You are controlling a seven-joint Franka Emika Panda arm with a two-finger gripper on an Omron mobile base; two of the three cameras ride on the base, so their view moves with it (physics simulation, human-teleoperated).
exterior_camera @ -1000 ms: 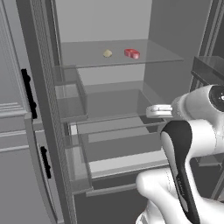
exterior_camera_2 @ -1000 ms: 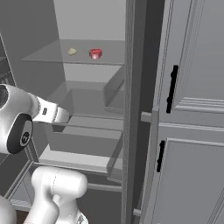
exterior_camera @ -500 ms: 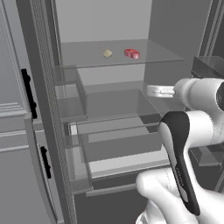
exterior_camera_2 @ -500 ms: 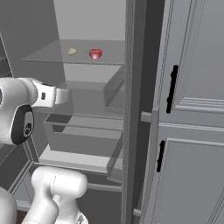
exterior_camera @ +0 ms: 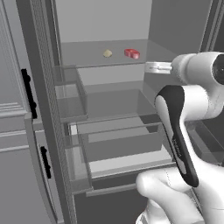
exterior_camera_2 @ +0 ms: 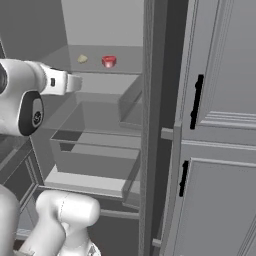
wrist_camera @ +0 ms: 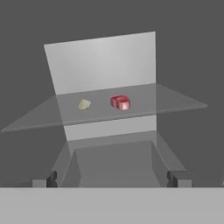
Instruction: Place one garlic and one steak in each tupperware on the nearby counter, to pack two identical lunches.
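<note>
One garlic (exterior_camera: 107, 53) and one steak (exterior_camera: 131, 53) lie side by side on a glass shelf inside an open fridge, the garlic on the left. They also appear as garlic (exterior_camera_2: 82, 59) and steak (exterior_camera_2: 109, 61), and straight ahead as garlic (wrist_camera: 84, 104) and steak (wrist_camera: 120, 102). My gripper (wrist_camera: 113, 179) is open and empty, level with the shelf and well short of it. It points inward as gripper (exterior_camera: 151, 67) and gripper (exterior_camera_2: 74, 83). The tupperware and the counter are out of view.
The glass shelf (wrist_camera: 175, 103) spans the fridge. Below it sit clear drawers (exterior_camera: 122, 144). Door bins (exterior_camera: 70, 96) hang on the open door at the left. Grey panelled doors (exterior_camera_2: 225, 100) with black handles (exterior_camera_2: 196, 101) stand to the right.
The hand has risen from drawer height to about the height of the shelf with the food. Its jaws stay wide. Garlic and steak have not moved.
</note>
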